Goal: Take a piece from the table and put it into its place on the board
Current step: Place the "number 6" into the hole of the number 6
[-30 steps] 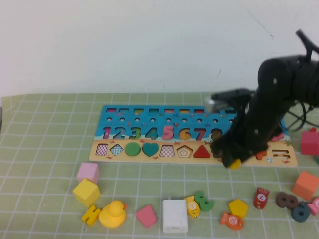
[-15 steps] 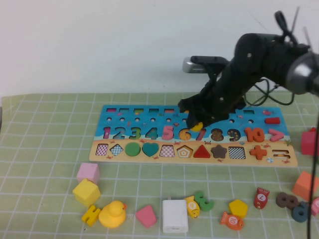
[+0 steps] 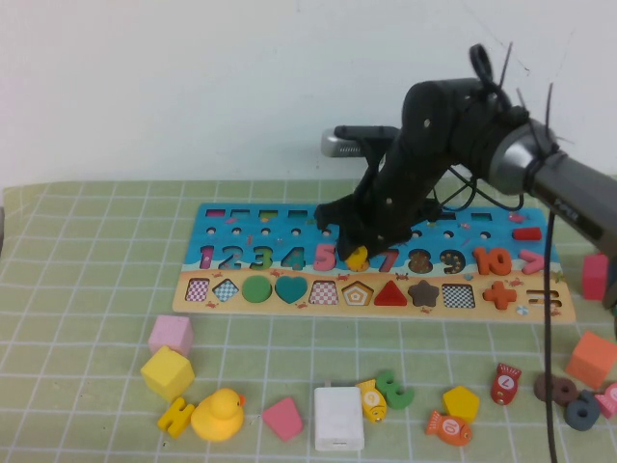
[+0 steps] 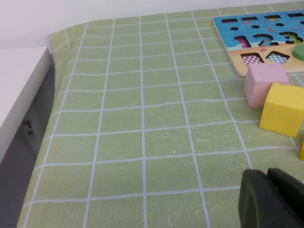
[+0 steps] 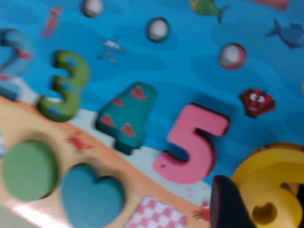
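Note:
The blue and tan number-and-shape board lies across the middle of the table. My right gripper is shut on a yellow number 6 piece and holds it low over the board, between the pink 5 and the red 7. In the right wrist view the yellow 6 sits beside my dark finger, right over the 6-shaped recess, next to the pink 5. My left gripper is shut and empty, high over bare mat left of the board.
Loose pieces lie along the front: pink cube, yellow cube, yellow duck, pink pentagon, white block, yellow pentagon, orange fish, orange cube. The cubes also show in the left wrist view.
My right arm has swung left across the board with the yellow 6, from right of its middle to the 6 spot, at about the same height. The left arm has not moved.

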`<state>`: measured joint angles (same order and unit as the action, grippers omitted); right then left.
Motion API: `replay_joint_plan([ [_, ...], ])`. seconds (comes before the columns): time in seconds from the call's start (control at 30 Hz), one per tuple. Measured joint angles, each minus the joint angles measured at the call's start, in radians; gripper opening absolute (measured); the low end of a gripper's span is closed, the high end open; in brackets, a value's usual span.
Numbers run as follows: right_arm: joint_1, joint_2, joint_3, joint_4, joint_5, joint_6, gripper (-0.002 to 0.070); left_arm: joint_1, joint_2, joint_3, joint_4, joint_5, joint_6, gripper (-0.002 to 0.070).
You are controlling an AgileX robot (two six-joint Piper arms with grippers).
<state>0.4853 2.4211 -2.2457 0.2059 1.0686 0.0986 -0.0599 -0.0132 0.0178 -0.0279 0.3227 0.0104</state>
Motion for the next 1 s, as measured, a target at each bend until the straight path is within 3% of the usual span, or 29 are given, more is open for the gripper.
replay_joint_plan([
  [1.0,0.023,0.019,-0.002,-0.089,-0.001,0.102,0.0277,0.000,0.000,0.000,0.000,0.000,0.000,-0.0002],
])
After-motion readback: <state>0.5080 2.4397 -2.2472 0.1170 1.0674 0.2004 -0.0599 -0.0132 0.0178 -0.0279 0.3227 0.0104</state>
